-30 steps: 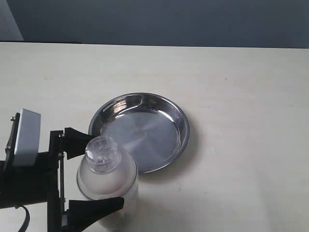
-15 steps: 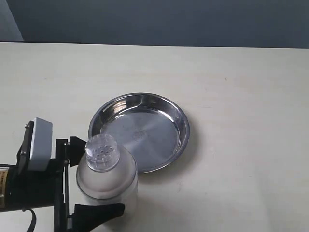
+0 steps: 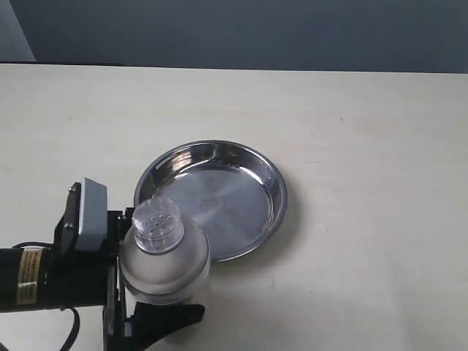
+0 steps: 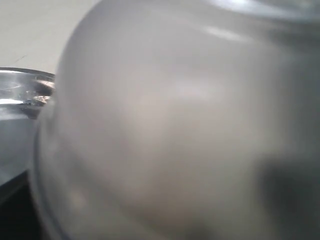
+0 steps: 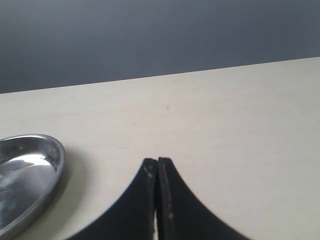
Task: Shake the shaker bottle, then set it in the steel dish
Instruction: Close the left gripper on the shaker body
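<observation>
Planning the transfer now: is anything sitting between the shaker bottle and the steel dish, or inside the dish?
Nothing visible. The shaker bottle is right beside the steel dish, overlapping its rim in the exterior view, and the dish holds nothing. Only its raised rim lies between them.

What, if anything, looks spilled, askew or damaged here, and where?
Nothing stands out. The shaker bottle is upright with its cap on, between the fingers of the left gripper. The steel dish lies flat on the table close by, and no spill shows.
</observation>
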Robot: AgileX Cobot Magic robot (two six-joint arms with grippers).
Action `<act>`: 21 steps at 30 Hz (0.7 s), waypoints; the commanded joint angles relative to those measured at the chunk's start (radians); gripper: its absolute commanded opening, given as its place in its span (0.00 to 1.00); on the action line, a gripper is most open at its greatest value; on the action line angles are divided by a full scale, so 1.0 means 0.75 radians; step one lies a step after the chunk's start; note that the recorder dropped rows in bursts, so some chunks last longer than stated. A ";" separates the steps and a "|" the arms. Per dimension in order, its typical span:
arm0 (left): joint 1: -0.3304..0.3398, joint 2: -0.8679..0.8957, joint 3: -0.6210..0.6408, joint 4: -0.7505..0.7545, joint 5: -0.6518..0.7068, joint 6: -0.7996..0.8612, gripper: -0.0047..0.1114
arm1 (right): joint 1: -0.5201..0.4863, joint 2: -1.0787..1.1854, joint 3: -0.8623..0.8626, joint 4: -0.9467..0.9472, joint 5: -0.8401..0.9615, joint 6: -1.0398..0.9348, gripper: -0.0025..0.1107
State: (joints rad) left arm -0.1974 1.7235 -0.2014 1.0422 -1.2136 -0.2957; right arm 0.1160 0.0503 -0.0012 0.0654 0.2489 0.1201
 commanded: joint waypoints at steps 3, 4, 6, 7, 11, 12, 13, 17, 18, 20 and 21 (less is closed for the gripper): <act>-0.099 0.079 -0.057 -0.074 -0.010 0.005 0.95 | 0.004 0.005 0.002 -0.005 -0.019 -0.005 0.01; -0.105 0.090 -0.064 -0.084 -0.010 0.005 0.95 | 0.004 0.005 0.002 -0.005 -0.019 -0.005 0.01; -0.115 0.108 -0.065 -0.105 -0.010 0.005 0.95 | 0.004 0.005 0.002 -0.005 -0.019 -0.005 0.01; -0.115 0.116 -0.065 -0.103 -0.010 0.003 0.95 | 0.004 0.005 0.002 -0.005 -0.019 -0.005 0.01; -0.115 0.122 -0.065 -0.096 -0.010 0.003 0.93 | 0.004 0.005 0.002 -0.005 -0.017 -0.005 0.01; -0.115 0.122 -0.065 -0.107 -0.010 0.003 0.91 | 0.004 0.005 0.002 -0.005 -0.017 -0.005 0.01; -0.115 0.122 -0.065 -0.123 -0.010 0.003 0.87 | 0.004 0.005 0.002 -0.005 -0.017 -0.005 0.01; -0.115 0.122 -0.065 -0.178 -0.010 0.000 0.64 | 0.004 0.005 0.002 -0.005 -0.017 -0.005 0.01; -0.115 0.122 -0.065 -0.176 -0.010 -0.009 0.47 | 0.004 0.005 0.002 -0.005 -0.017 -0.005 0.01; -0.115 0.122 -0.065 -0.165 -0.010 -0.042 0.23 | 0.004 0.005 0.002 -0.005 -0.017 -0.005 0.01; -0.115 0.122 -0.065 -0.162 -0.010 -0.049 0.16 | 0.004 0.005 0.002 -0.005 -0.017 -0.005 0.01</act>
State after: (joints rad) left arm -0.2788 1.8130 -0.2455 0.9325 -1.2136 -0.3062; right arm 0.1160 0.0503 -0.0012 0.0654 0.2489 0.1201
